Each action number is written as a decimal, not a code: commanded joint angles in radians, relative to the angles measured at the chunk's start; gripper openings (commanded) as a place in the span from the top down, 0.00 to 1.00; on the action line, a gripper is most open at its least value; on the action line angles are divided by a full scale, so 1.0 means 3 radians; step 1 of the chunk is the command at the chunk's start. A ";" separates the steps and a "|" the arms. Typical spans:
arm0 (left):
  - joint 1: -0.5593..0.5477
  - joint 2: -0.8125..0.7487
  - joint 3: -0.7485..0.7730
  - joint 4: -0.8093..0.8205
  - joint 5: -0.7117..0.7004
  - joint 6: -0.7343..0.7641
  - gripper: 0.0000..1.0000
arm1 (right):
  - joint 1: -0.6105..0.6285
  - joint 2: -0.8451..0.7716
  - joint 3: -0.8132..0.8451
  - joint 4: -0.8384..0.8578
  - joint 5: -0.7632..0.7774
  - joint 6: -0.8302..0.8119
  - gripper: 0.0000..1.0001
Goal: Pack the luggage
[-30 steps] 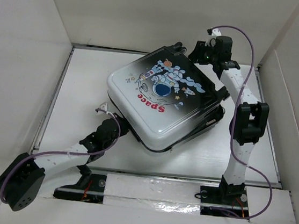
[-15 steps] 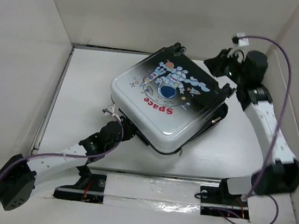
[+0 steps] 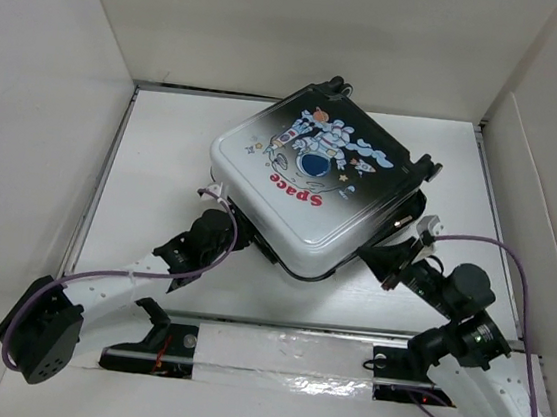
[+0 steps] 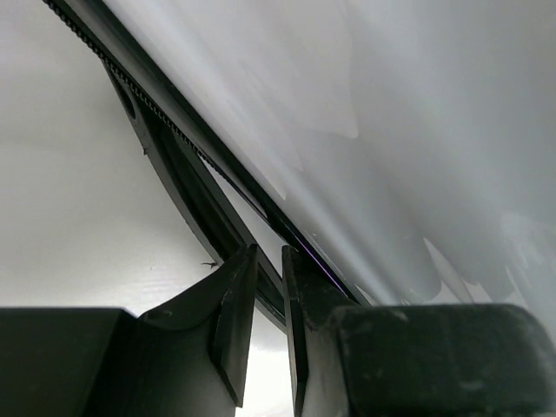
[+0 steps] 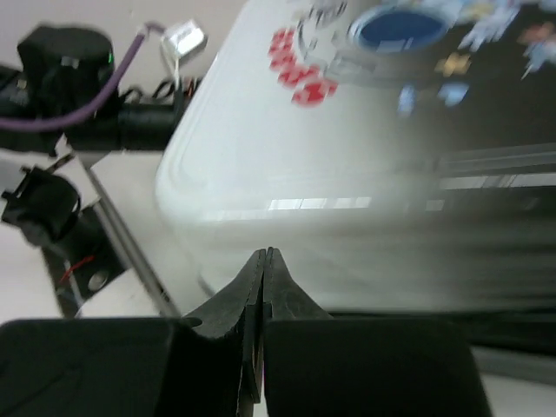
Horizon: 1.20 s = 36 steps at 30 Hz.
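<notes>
The luggage lies flat on the white table, astronaut and red "Space" facing up, its lid down with a dark seam showing along the near edges. My left gripper sits low at its near-left edge. In the left wrist view the jaws of that gripper stand a narrow slit apart, nothing between them, tips right at the black zipper rim. My right gripper is at the near-right edge. The right wrist view shows it shut and empty, pointing at the white shell.
White walls box the table in on the left, back and right. The arms' mounting rail runs along the near edge. Purple cables loop off both arms. The left arm shows in the right wrist view.
My right arm swung from the luggage's far-right corner down to its near-right edge, and its jaws closed. My left gripper crept closer to the near-left edge and parted slightly. The luggage shifted a little.
</notes>
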 commanded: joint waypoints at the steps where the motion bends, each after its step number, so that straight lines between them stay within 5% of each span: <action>1: 0.0048 -0.0011 0.0314 0.0397 0.0015 0.0200 0.83 | 0.0161 -0.0221 -0.0117 -0.0475 0.0246 0.0268 1.00; 6: 0.0048 0.0004 0.0268 0.0407 0.0045 0.0216 0.83 | 0.0279 -0.0018 -0.0143 -0.0941 0.0385 0.0360 0.92; 10: 0.0048 -0.0062 0.0243 0.0147 -0.0081 0.0257 0.79 | 0.0473 0.0335 -0.0266 -0.0711 0.0441 0.0407 0.63; 17: 0.0048 -0.0588 0.0187 -0.0472 -0.0522 0.0206 0.45 | 0.0673 0.0622 -0.0399 -0.0221 0.0610 0.0345 0.59; 29: 0.0140 -0.0007 0.0288 -0.0013 -0.0313 0.0323 0.35 | 0.0913 0.0817 -0.0680 0.0342 0.0993 0.0407 0.56; 36: 0.0243 0.0561 0.0432 0.0335 -0.0210 0.0328 0.48 | 0.0944 0.0776 -0.0900 0.0894 0.1136 0.0575 0.56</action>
